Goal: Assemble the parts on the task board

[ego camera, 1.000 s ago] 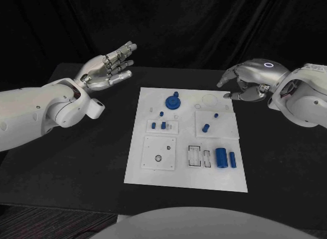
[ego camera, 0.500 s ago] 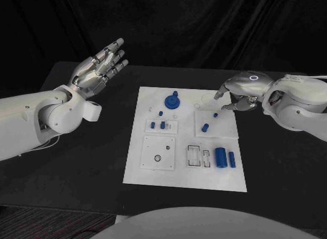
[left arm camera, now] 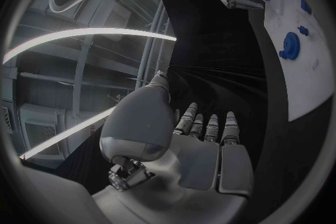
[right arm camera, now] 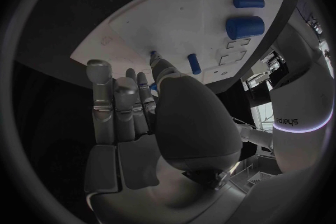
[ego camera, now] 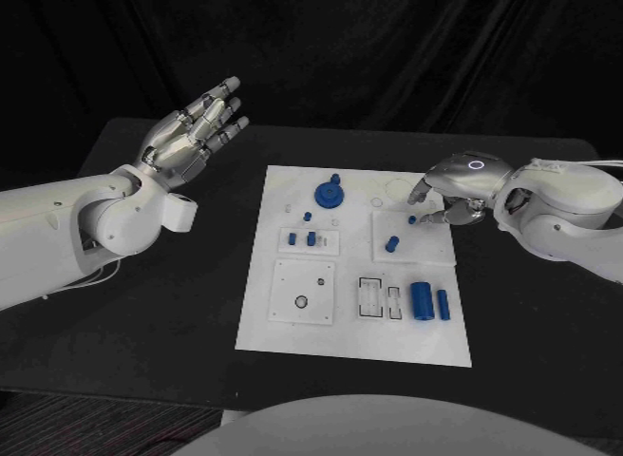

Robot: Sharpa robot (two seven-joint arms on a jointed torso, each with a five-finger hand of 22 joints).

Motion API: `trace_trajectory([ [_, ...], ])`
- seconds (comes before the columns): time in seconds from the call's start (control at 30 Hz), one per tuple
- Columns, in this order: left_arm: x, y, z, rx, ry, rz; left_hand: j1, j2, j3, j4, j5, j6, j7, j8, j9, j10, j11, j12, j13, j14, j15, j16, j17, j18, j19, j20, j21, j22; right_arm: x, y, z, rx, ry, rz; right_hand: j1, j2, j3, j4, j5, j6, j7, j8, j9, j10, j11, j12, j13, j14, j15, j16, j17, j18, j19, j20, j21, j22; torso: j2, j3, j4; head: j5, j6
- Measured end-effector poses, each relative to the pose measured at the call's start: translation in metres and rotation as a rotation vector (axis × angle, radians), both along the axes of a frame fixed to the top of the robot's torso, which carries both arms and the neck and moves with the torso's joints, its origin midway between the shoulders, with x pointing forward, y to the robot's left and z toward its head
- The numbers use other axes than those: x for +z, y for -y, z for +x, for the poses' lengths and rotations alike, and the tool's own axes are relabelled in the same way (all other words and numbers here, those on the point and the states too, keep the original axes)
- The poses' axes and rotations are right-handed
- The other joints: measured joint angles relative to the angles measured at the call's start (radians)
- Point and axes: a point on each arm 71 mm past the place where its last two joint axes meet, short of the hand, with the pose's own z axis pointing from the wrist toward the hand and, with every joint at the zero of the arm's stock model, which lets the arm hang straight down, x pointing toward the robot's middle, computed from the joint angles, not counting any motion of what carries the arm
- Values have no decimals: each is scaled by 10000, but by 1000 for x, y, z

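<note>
The left robot hand (ego camera: 196, 133) is raised above the far left part of the black desk (ego camera: 147, 313), well apart from the task board (ego camera: 352, 337). Its palm faces up and inward, and its fingers are spread wide and straight, holding nothing. The left wrist view shows the same flat, spread palm (left arm camera: 189, 151) with the board (left arm camera: 308, 67) off to one side.

The right robot hand (ego camera: 456, 190) hovers over the board's far right corner, the back of the hand turned up and the forearm coming in from the right edge. Its fingers (ego camera: 424, 190) curl downward, and one fingertip reaches toward a small blue peg (ego camera: 410, 219) standing on a raised white square plate (ego camera: 428, 249); whether it touches the peg cannot be told. In the right wrist view the fingers (right arm camera: 115, 106) extend side by side toward the board, apart and with nothing between them.

On the board, a blue round part (ego camera: 330, 195) sits near the far edge. A large blue cylinder (ego camera: 422, 300) and a slimmer blue rod (ego camera: 443, 304) lie side by side toward the near right.
</note>
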Motion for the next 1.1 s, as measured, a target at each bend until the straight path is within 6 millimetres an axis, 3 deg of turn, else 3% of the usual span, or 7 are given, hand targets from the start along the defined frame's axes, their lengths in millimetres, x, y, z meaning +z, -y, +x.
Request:
trace_trajectory([
  [0.1,-1,0,0,-16,-38,-31,158,158,-67,-5,277,109,109,0,14,16,91,0,1,-23,50,0,1,-2,15,88,0,-39,-3,-2,-1,63,-77,4,73,11,18,-18,132,0,0,-26,-37,152,4,-122,-77,0,0,0,0,0,36,-36,17,0,4,7,-3,6,0],
  [0.17,-2,1,0,-39,-58,-49,526,368,-220,-26,733,336,311,26,44,15,263,0,1,-15,170,0,1,-1,32,365,0,-64,-5,-2,-1,98,-122,10,180,1,90,-54,328,0,0,-26,-78,290,-5,-205,-161,22,-21,0,11,0,36,-36,50,0,4,11,-7,7,0],
  [0.23,-3,3,0,-83,-74,-72,684,464,-266,-50,930,517,370,68,68,16,269,0,2,-8,181,0,2,-1,53,478,0,-70,-7,-3,-1,123,-160,17,223,41,183,-73,478,0,0,-26,-112,435,-4,-293,-237,36,-36,0,11,-1,39,-39,56,0,4,14,-7,6,0],
  [0.67,-6,8,-1,-334,-217,-161,1411,616,-525,-227,1404,612,466,118,69,22,358,0,4,-5,248,0,1,-2,107,602,0,-93,-13,-8,0,213,-202,158,439,-49,656,-126,1098,265,85,-25,-160,920,-16,-581,-521,222,-27,242,224,-3,269,-56,434,-1,-12,15,-12,3,0],
  [1.1,-11,11,-1,-492,-401,-155,2186,829,-794,-722,2065,998,725,311,121,144,611,1,13,36,394,0,-3,-4,307,801,67,164,-20,-12,0,322,-185,324,482,-14,1225,-150,1164,994,42,275,-27,1666,-109,-715,-716,264,-68,279,295,-3,304,-90,602,7,-13,12,-19,8,0],
])
